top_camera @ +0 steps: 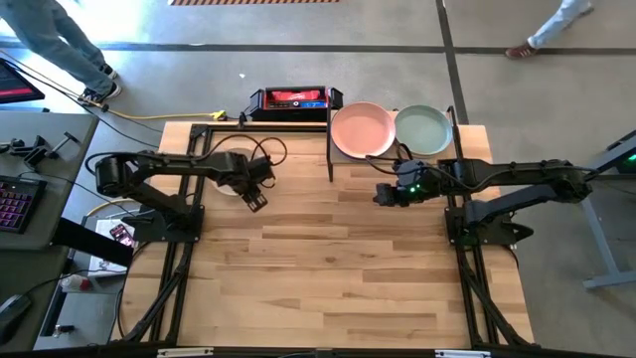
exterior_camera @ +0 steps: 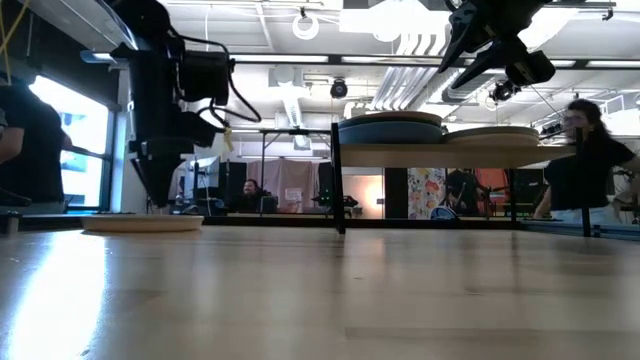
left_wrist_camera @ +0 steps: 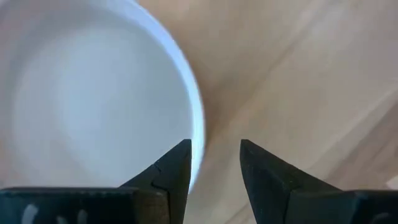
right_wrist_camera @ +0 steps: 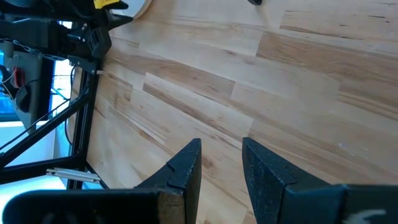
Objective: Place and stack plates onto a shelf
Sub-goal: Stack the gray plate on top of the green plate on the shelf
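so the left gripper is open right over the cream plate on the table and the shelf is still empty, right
Not quite: the shelf is not empty. The high view shows a pink plate and a green plate on it. The rest holds: the left gripper is open over the cream plate on the table.

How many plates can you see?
4: a pink plate stacked on a blue one and a green plate on the shelf, a cream plate under the left gripper. More may be stacked beneath.

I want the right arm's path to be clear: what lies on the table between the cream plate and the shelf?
Nothing: the high view shows bare tabletop between the cream plate and the shelf.
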Robot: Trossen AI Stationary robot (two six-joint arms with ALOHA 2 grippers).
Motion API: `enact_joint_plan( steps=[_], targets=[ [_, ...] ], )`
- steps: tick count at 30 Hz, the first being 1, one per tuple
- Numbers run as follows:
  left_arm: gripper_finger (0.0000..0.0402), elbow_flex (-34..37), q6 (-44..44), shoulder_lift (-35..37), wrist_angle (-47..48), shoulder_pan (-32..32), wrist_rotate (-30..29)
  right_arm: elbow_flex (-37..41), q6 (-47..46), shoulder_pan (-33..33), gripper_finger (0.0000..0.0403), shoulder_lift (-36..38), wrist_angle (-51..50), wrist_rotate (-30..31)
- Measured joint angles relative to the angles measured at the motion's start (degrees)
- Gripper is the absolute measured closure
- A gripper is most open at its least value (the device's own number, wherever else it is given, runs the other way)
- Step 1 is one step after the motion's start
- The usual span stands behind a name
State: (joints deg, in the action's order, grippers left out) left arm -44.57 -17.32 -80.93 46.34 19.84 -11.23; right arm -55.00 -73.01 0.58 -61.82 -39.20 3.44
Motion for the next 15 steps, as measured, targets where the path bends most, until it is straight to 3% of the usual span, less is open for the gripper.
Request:
enact_joint_plan(
  steps=[6, 15],
  targets=[
    [0.0275, -0.3, 2.0, -0.3, -0.8, 1.6, -2.3, 0.0, -0.2, 0.0, 0.0306, 0.0, 0.0, 0.0],
    [0.0275, -0.3, 2.6, -5.7, -1.3, 3.5, 0.1, 0.0, 0.0, 0.0, 0.0306, 0.0, 0.0, 0.0]
  ],
)
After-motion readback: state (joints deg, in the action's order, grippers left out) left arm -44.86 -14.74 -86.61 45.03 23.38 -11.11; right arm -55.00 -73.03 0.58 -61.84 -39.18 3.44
